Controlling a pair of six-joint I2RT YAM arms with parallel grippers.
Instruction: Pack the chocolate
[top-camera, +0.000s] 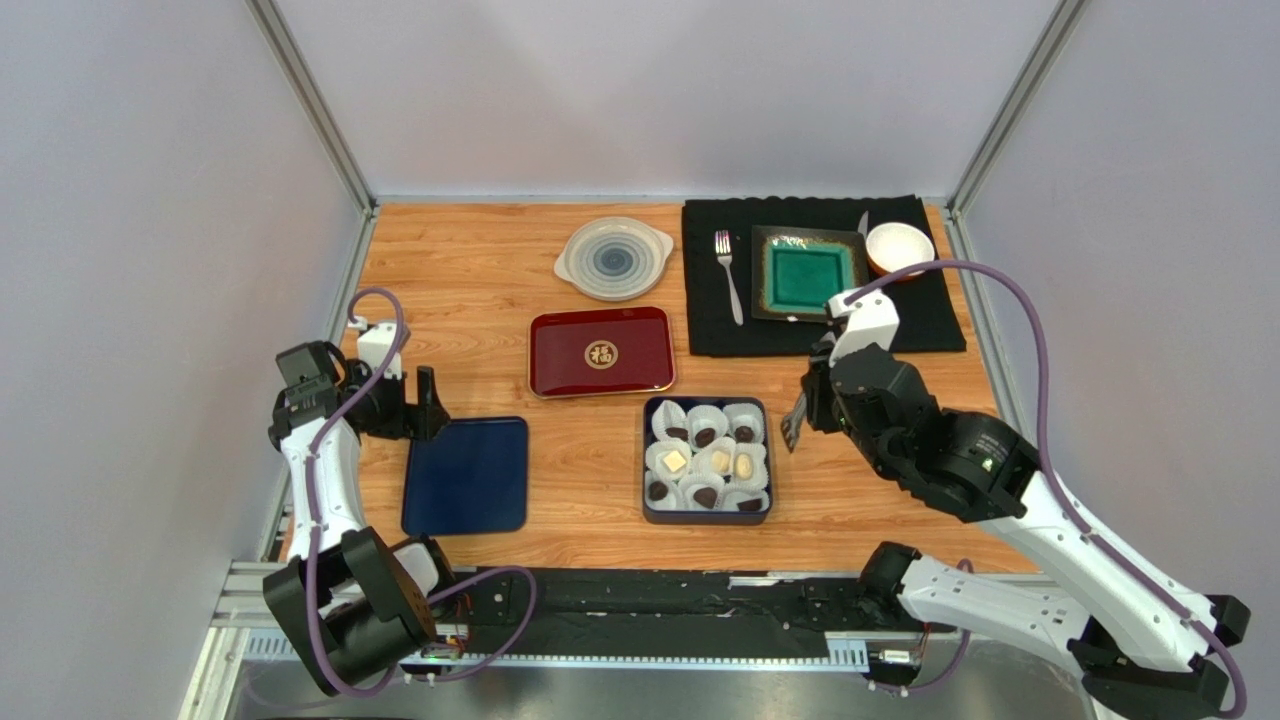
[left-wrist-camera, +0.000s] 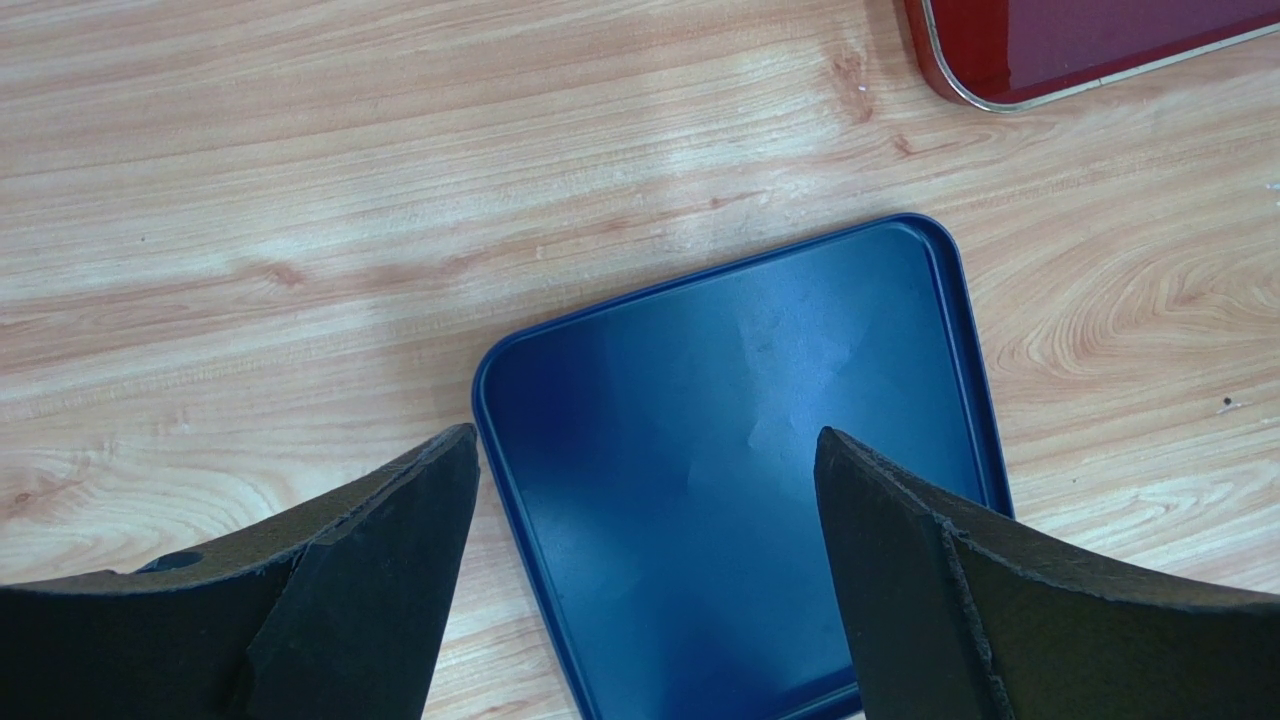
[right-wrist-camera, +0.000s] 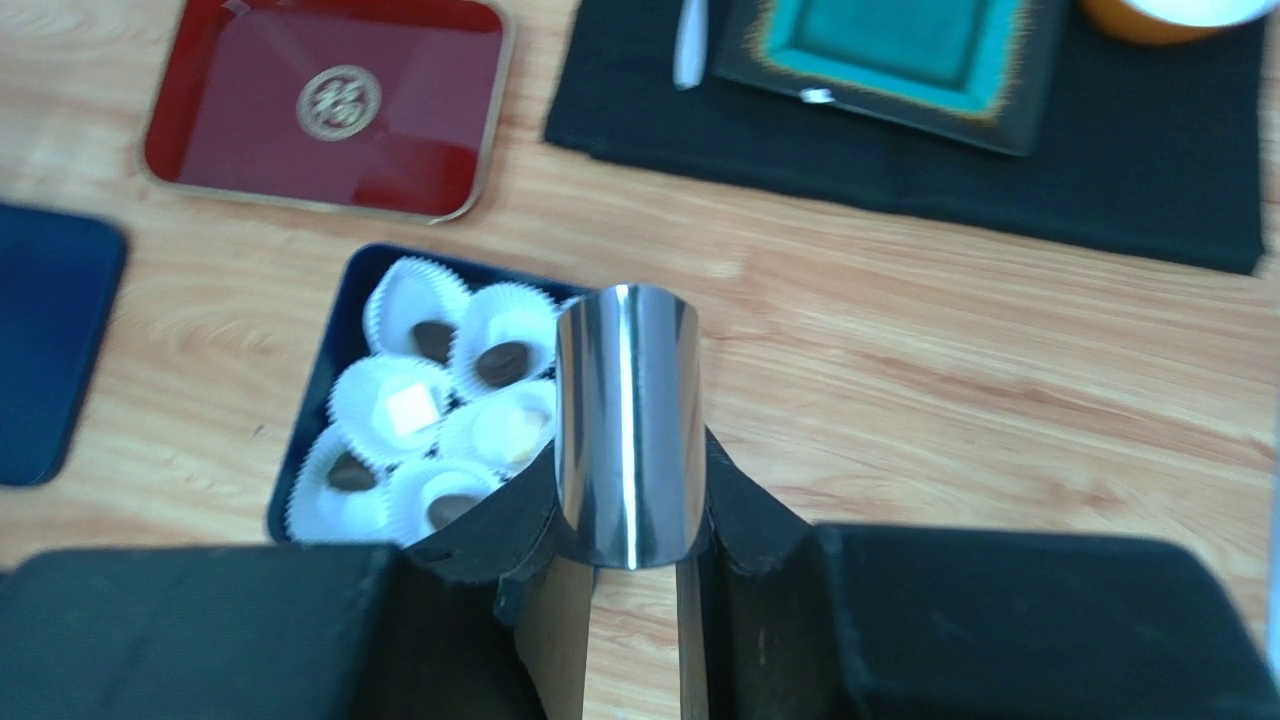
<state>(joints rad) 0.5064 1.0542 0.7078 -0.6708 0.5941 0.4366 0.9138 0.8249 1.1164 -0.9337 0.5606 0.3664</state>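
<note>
The left arm (top-camera: 311, 480) stands folded at the near left, and the left gripper (left-wrist-camera: 646, 450) points down with jaws wide apart. The right arm (top-camera: 984, 468) leans inward, and the right gripper (right-wrist-camera: 628, 518) pinches a metal tool (right-wrist-camera: 628, 398).

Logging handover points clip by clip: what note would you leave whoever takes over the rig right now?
Left gripper: open, empty, above the lid, which lies flat left of the box.
Right gripper: shut on a shiny metal tool, just right of the box.
Chocolates: in paper cups inside the box; none seen loose elsewhere.
Done: box looks filled.
Left: probably put the tool down and set the lid on the box.
</note>
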